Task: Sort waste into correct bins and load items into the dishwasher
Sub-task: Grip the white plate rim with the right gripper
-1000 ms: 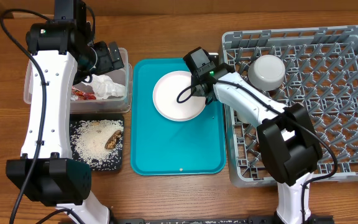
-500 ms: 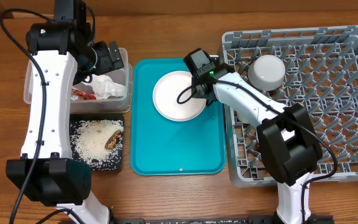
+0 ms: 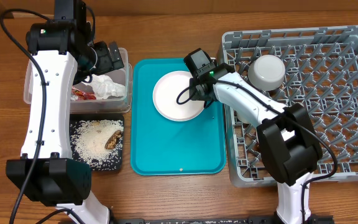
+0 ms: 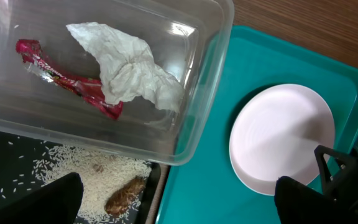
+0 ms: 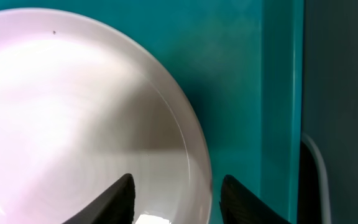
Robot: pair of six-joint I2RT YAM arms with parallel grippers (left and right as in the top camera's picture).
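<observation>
The pale pink plate (image 3: 174,94) lies on the teal tray (image 3: 166,152). My right gripper (image 3: 204,94) is open, low over the plate's right rim; in the right wrist view its fingers (image 5: 178,198) straddle the rim of the plate (image 5: 73,124). My left gripper (image 3: 107,58) is open and empty above the clear tub (image 3: 27,84), which holds the white napkin (image 4: 132,68) and the red wrapper (image 4: 61,81). The black tray (image 3: 98,163) holds rice (image 3: 91,142) and a brown chunk (image 3: 112,142). A whitish bowl (image 3: 266,70) sits upside down in the grey rack (image 3: 334,118). The cup and the small pink bowl are not visible.
The teal tray lies between the two bins on the left and the grey rack on the right. The rack's left wall stands close beside my right gripper. The right arm reaches across the rack's near left part. Bare wooden table lies in front.
My right gripper has shifted slightly at the plate's right rim. The left arm and the other things have not moved.
</observation>
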